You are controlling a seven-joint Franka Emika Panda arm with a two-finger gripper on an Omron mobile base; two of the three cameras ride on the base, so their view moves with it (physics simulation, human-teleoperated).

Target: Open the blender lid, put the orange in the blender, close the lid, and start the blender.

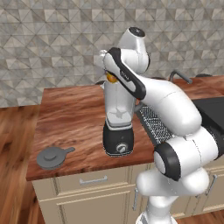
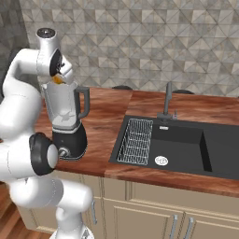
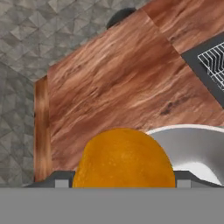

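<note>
The blender (image 1: 118, 120) stands near the counter's front edge, a clear jar with a side handle (image 2: 84, 103) on a black base with a silver dial (image 1: 121, 148). Its top is uncovered. The blender lid (image 1: 52, 156), a dark grey disc, lies flat on the counter to the left of the blender. My gripper (image 1: 112, 78) hangs just over the jar's mouth, shut on the orange (image 2: 58, 80). In the hand view the orange (image 3: 124, 159) sits between my fingertips (image 3: 61, 182), with the jar's rim (image 3: 192, 130) below and to its right.
A black sink (image 2: 186, 144) with a wire rack (image 2: 136, 140) and a faucet (image 2: 167, 105) lies to the right of the blender. The wooden counter (image 1: 74, 118) ends at its left edge (image 1: 37, 131) and front edge. A tiled wall runs behind.
</note>
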